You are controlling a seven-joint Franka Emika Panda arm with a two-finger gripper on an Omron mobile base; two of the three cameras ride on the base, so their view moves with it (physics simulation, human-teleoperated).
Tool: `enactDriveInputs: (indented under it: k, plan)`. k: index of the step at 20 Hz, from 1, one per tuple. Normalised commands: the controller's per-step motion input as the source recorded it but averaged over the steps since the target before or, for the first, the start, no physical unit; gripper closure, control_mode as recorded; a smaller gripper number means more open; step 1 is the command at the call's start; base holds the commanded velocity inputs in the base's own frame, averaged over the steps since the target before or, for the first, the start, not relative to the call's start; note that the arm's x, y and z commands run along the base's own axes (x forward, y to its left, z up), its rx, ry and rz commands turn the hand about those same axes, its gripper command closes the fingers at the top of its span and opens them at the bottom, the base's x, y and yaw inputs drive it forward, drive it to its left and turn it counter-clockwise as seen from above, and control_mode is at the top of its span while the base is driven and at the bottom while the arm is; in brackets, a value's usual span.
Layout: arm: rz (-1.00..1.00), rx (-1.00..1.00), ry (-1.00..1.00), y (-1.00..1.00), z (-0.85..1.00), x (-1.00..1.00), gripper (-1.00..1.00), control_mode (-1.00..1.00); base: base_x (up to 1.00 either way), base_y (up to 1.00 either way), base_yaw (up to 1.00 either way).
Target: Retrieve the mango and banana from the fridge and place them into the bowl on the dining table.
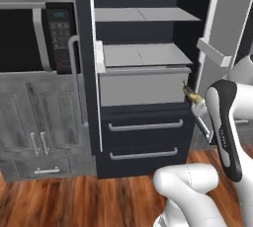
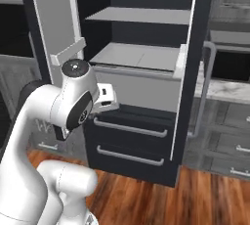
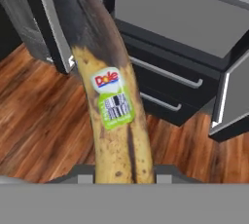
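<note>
Two doors of the fridge [image 1: 141, 73] stand swung wide, left and right, showing light grey shelves with nothing I can make out on them and a pale crisper front below. Under that sit two dark drawers [image 1: 143, 139] with silver bar handles, both pushed in. Left of the fridge there is a black microwave [image 1: 34, 38] above grey cabinets [image 1: 34, 127], and a wood floor [image 1: 74, 199] runs up to the fridge's foot. The white arm reaches forward at the fridge's right side, near the open right door, level with the crisper. Its gripper [image 3: 124, 172] is clamped on the banana [image 3: 109, 101], the fruit rising from between the two light grey fingers. Seen from the hand, the banana is yellow and brown-flecked, black toward its far end, with a Dole sticker [image 3: 113, 97] at its middle. From the left base camera just its tip [image 1: 191, 94] pokes out beyond the wrist, out in front of the fridge, clear of the shelves.
</note>
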Motion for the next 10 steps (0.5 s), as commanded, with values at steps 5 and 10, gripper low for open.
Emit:
enactDriveInputs:
  k: [5,10]
  plan:
    - [0.00,0.00,0.00,0.00,0.00,0.00,1.00,1.00,-1.00,0.23,-0.04]
    - [0.00,0.00,0.00,0.00,0.00,0.00,1.00,1.00,-1.00,0.34,-0.11]
